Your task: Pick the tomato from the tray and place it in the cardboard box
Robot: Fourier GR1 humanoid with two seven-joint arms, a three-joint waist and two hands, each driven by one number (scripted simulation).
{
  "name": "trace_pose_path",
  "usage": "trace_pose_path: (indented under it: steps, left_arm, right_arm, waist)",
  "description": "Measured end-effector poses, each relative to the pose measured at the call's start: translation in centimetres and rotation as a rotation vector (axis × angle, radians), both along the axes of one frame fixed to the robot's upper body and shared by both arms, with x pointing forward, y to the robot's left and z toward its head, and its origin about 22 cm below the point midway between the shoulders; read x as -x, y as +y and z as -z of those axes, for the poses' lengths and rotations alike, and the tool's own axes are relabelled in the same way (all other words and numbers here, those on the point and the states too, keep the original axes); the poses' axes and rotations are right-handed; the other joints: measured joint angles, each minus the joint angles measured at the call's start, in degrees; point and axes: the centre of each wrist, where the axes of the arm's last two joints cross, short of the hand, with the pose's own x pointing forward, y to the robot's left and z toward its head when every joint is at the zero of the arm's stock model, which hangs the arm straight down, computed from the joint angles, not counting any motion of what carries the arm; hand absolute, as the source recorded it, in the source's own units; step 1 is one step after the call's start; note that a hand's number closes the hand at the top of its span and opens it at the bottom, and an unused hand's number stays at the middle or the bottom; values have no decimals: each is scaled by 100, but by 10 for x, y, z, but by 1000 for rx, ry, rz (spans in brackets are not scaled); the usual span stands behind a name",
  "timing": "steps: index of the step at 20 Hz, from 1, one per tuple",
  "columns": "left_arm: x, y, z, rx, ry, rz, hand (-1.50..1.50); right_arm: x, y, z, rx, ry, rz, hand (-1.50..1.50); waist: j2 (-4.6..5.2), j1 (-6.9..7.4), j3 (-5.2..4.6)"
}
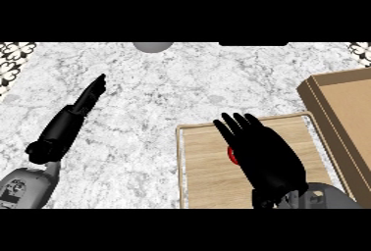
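The tomato is almost wholly hidden under the right hand; only a red sliver shows. The cardboard box is cut off at the worktop's right edge, the tray at its near edge.

Pretty even, bright light on the marble counter, no glare, barely any shadows, edges look straight, nothing blurry really.

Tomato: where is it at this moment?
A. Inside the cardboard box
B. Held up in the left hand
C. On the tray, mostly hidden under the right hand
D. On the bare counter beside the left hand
C: a sliver of the red tomato shows on the tray at the edge of the right hand, whose fingers are straight above it.
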Motion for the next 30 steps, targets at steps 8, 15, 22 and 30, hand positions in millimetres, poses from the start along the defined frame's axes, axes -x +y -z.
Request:
trace_pose_path:
  steps: [8, 15, 22, 30]
  left_arm:
    - [-5, 1, 2, -7, -8, -3, 0]
    - [-1, 1, -9, -7, -12, -5, 0]
    - [-3, 6, 3, -5, -2, -4, 0]
    - [-5, 5, 6, -8, -3, -2, 0]
  right_arm:
    - [-10, 4, 26, 79, 0, 43, -150]
    - [-15, 2, 44, 71, 17, 43, -150]
    - [-19, -3, 54, 81, 40, 50, -150]
    - [-36, -8, 81, 115, 36, 90, -150]
  waist:
    - [3, -12, 1]
    - [2, -10, 1]
    - [3, -18, 1]
    - [5, -13, 1]
